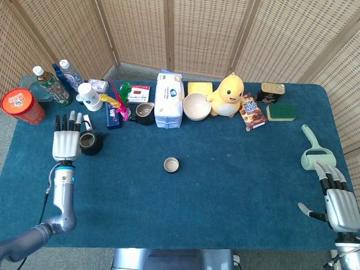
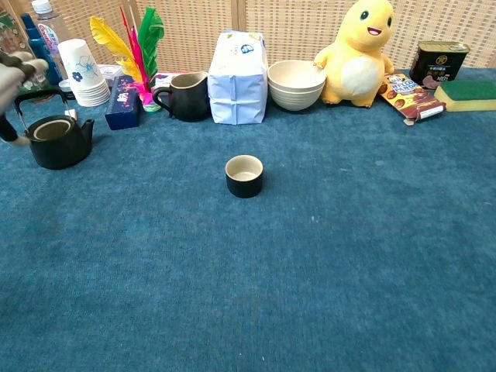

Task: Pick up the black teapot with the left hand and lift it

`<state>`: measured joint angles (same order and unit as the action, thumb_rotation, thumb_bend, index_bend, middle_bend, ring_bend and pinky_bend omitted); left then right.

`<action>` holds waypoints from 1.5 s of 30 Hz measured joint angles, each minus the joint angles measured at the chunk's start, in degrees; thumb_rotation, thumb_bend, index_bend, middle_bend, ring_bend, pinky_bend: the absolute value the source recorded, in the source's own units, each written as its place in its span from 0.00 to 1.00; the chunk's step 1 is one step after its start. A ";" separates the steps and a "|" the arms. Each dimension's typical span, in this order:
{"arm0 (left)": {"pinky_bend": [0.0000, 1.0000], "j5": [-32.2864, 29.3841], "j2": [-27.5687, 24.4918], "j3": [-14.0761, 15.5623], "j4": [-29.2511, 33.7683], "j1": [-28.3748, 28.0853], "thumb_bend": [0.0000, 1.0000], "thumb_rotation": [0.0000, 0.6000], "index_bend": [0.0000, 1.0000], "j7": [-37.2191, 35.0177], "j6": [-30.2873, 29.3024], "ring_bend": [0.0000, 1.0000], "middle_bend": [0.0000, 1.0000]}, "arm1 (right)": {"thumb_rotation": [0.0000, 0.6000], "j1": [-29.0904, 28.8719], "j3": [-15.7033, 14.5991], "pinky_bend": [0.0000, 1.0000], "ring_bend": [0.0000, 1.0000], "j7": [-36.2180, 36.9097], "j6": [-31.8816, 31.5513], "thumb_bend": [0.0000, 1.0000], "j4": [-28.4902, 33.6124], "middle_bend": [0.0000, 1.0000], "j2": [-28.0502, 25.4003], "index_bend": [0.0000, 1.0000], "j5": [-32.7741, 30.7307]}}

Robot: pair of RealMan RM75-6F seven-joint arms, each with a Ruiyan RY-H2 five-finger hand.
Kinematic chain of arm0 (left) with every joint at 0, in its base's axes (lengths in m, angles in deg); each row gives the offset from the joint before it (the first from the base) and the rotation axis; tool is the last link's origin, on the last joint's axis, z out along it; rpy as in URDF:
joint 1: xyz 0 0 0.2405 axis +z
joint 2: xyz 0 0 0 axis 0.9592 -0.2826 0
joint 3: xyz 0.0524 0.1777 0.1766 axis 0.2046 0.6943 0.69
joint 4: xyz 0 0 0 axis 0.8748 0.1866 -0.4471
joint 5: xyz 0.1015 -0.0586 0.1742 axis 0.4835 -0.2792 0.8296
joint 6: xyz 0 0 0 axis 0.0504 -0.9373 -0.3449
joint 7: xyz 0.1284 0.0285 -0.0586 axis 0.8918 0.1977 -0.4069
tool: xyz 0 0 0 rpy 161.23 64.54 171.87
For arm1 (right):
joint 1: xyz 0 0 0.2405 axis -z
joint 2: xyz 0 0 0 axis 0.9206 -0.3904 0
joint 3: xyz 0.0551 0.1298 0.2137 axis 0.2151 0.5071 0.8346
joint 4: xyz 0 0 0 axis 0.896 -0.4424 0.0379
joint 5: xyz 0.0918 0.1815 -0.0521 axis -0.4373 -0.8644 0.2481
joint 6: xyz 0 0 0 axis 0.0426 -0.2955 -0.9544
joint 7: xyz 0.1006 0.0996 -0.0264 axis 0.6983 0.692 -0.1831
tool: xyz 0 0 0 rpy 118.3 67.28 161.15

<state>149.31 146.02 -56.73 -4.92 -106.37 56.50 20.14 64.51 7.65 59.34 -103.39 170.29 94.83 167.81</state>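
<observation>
Blue cloth table (image 1: 225,185); woven cane screens (image 1: 202,34) behind. Black teapot (image 1: 90,143) stands on the cloth near the left edge, just right of the left hand (image 1: 65,143), fingers straight, apart, holding nothing. Chest view crops that hand. Right hand (image 1: 340,202) partly out of frame, fingers apart, empty.

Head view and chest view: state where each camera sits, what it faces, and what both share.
Head view: high, looking down over the whole blue table; shows left robot hand and right robot hand.
Chest view: low at the table's near edge, looking slantwise down over the table toward the wicker screen; only the left robot hand's edge shows.
Shared: black teapot, small cup.
</observation>
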 measured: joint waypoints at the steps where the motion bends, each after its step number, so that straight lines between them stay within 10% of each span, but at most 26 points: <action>1: 0.02 -0.27 -0.28 -0.27 -1.01 -0.22 0.13 1.00 0.00 -0.50 0.51 0.00 0.00 | 1.00 -0.01 -0.03 0.00 0.00 -0.15 -0.01 0.00 -0.02 0.00 0.05 0.00 0.06; 9: 0.01 -2.16 -2.98 -1.71 -2.89 -0.53 0.13 1.00 0.00 -4.76 3.21 0.00 0.00 | 1.00 -0.09 -0.16 0.00 0.00 -0.83 0.14 0.00 -0.06 0.00 0.44 0.00 0.04; 18: 0.02 -5.07 -12.73 -2.69 12.29 2.04 0.13 1.00 0.00 -7.68 4.96 0.00 0.00 | 1.00 -0.46 -0.43 0.00 0.00 -1.39 0.91 0.00 -0.28 0.00 0.96 0.00 0.17; 36: 0.02 -34.42 -17.64 -8.16 17.48 -4.83 0.13 1.00 0.00 -1.05 13.65 0.00 0.00 | 1.00 -0.90 -0.46 0.00 0.00 -1.89 1.86 0.00 -1.27 0.00 1.85 0.00 -0.57; 45: 0.26 -45.18 -17.64 -7.83 14.32 -9.25 0.13 1.00 0.03 -2.06 19.81 0.08 0.01 | 1.00 -1.44 0.33 0.00 0.00 -1.66 3.09 0.00 -2.12 0.00 2.22 0.00 -2.74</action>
<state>104.13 128.38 -64.56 9.40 -115.62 54.44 39.95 63.07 7.98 57.69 -100.30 168.16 97.04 165.07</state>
